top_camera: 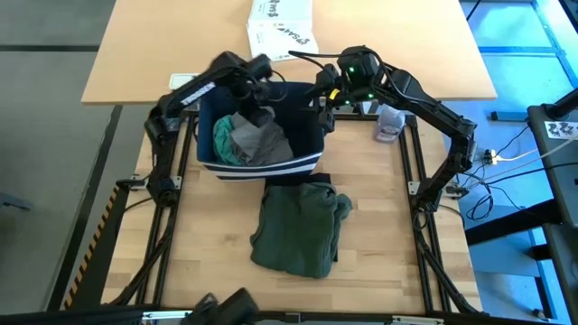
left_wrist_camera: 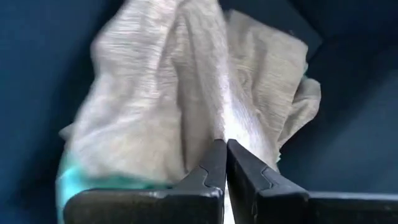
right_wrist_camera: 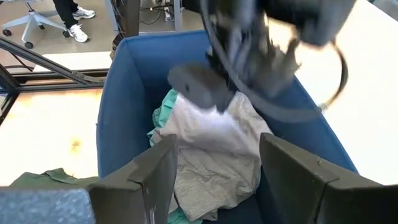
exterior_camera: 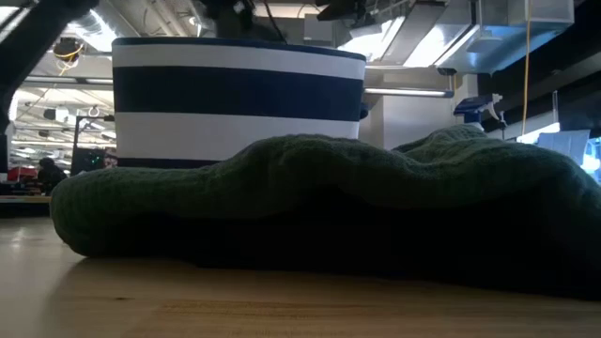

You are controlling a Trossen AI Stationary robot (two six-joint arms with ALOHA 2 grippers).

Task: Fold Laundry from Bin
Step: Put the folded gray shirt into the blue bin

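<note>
Left claw (left_wrist_camera: 222, 163) is down in the bin (top_camera: 307, 144) near the bench's far edge, pinched on the grey cloth (left_wrist_camera: 186, 93), probably to lift it out. Right claw (right_wrist_camera: 217, 171) hovers spread over the bin's rim. Green garment (top_camera: 298, 226) lies mid-bench.

I have the dark left gripper (left_wrist_camera: 225, 163) reaching down at the far side of the table, its two fingers pressed together on a pinch of cloth. My dark right gripper (right_wrist_camera: 217, 165) hovers close beside it, fingers spread wide.
</note>
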